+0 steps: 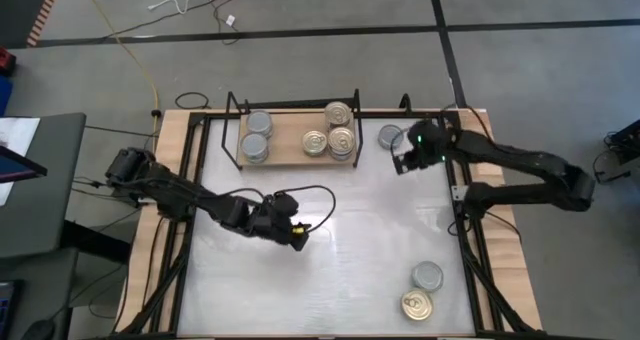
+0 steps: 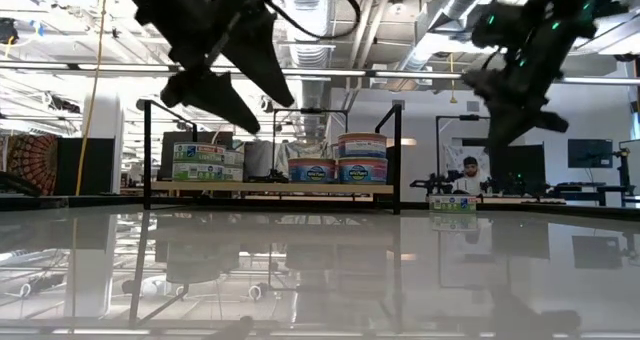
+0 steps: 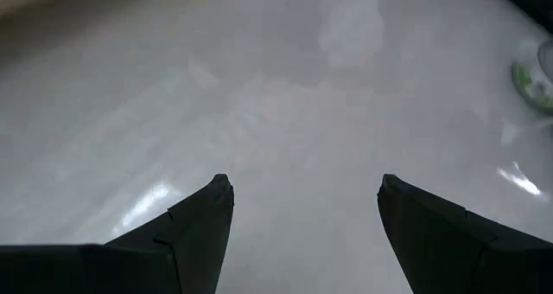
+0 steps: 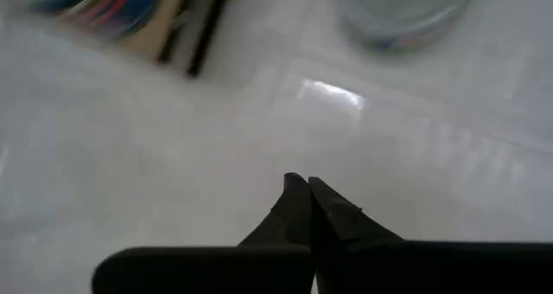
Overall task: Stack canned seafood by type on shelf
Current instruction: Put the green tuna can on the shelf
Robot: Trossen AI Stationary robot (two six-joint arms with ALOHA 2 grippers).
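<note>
Currently closed and empty: right gripper (image 1: 403, 164) just beside loose grey tin (image 1: 390, 136), right of shelf (image 1: 290, 140). Left gripper (image 1: 298, 242) open mid-table. Risk: descending closed, knocking tin away.

Glossy white desk (image 1: 330, 250) carries wooden shelf (image 1: 290, 148) holding several cans; three loose cans (image 1: 422, 290) lie directly on the desk.

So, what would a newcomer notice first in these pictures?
Probably the wooden shelf at the table's far edge, with grey-topped cans at its left and gold-topped cans at its right. Next, the shut right gripper beside a lone grey can just off the shelf.
</note>
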